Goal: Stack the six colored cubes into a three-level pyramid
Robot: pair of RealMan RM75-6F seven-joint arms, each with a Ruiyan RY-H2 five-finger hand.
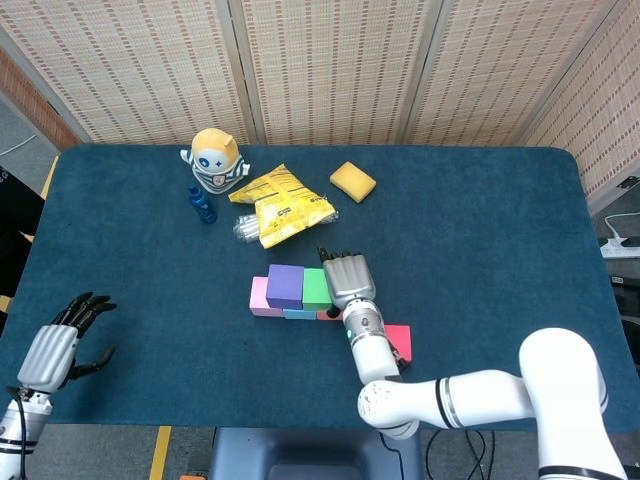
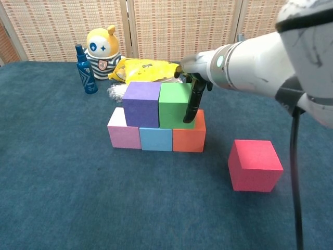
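Near the middle of the blue table (image 1: 480, 230), toward its front edge, the pink cube (image 2: 123, 134), the light blue cube (image 2: 156, 139) and the orange cube (image 2: 189, 138) are sitting side by side in a touching row. The purple cube (image 2: 141, 104) and the green cube (image 2: 175, 105) are resting on top of that row, pressed against each other. The red cube (image 2: 255, 165) is lying alone on the cloth to the right of the row, apart from it and nearer the front edge.

The right hand (image 1: 346, 277) is hanging over the right end of the stack, its dark thumb (image 2: 192, 104) pointing down in front of the green cube's right edge, the other fingers toward the back; the thumb seems to be touching the cube, though the chest view does not make a real grip plain, so I cannot tell whether the hand is holding anything. The left hand (image 1: 58, 342) is hovering by the table's front left corner, holding nothing, fingers spread.

Toward the back left of the table, a yellow toy figure (image 1: 217, 158), a small blue bottle (image 1: 202, 204), a yellow snack bag (image 1: 281, 205) and a yellow sponge (image 1: 352, 181) are lying.
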